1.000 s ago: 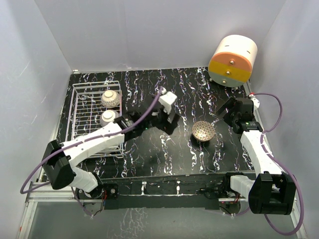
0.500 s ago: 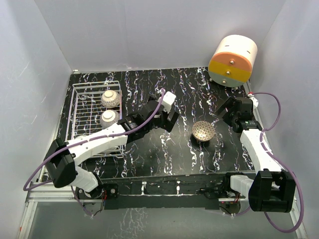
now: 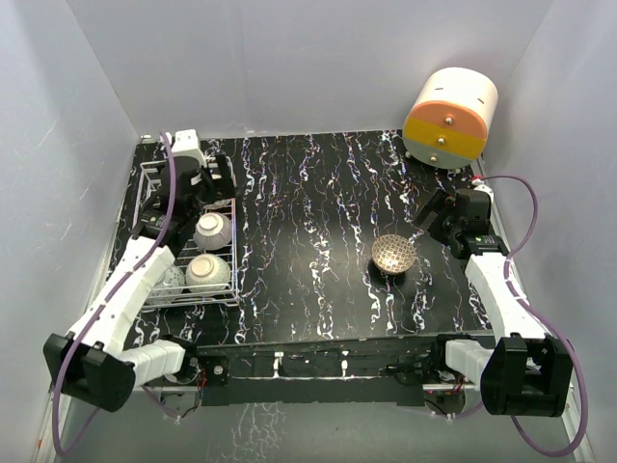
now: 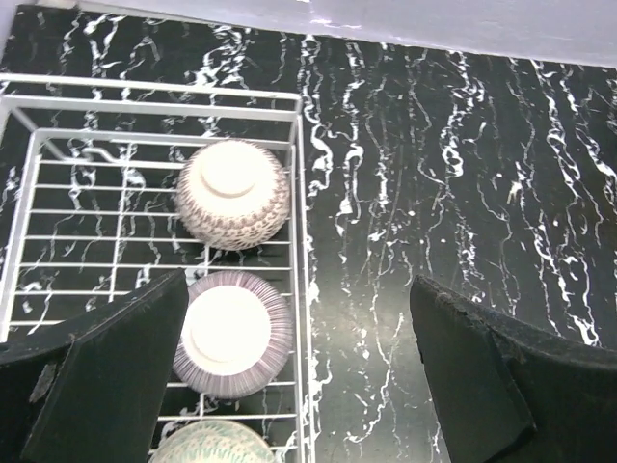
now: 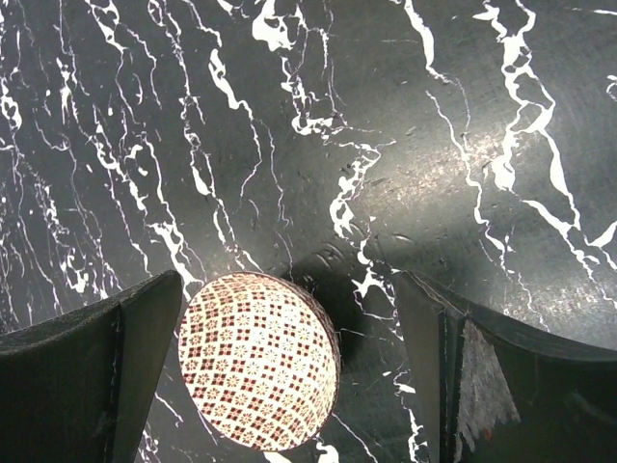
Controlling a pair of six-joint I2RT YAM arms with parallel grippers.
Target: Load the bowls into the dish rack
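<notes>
- Left gripper (image 3: 204, 183) — held above the far end of the rectangular white wire dish rack (image 4: 301, 241), which sits at the left of the black, white-veined table (image 3: 308, 299). Its fingers (image 4: 106, 386) are spread wide, with nothing between them.
- Rack contents — four small round ceramic bowls. A purple-grey patterned bowl (image 4: 232, 190) lies farthest back and a finely striped bowl (image 4: 231, 333) lies nearer. Both are upside down with the foot ring upward, close together by the rack's right wall. A pale green bowl (image 4: 204, 449) lies nearest, beside the fourth, and is cut off by the frame edge, so whether it is upright cannot be told.
- Lattice-patterned bowl (image 3: 393, 254) — a small round ceramic bowl with a white-and-brown lattice inside. It stands upright on the table right of centre, outside the rack and well apart from it.
- Right gripper (image 3: 436, 218) — poised just beyond this bowl and to its right, fingers spread wide and gripping nothing. In the wrist view the bowl appears just beside one finger (image 5: 96, 376).
- Large cream-orange-yellow cylinder (image 3: 450, 118) — lies on its side at the table's far right corner.
</notes>
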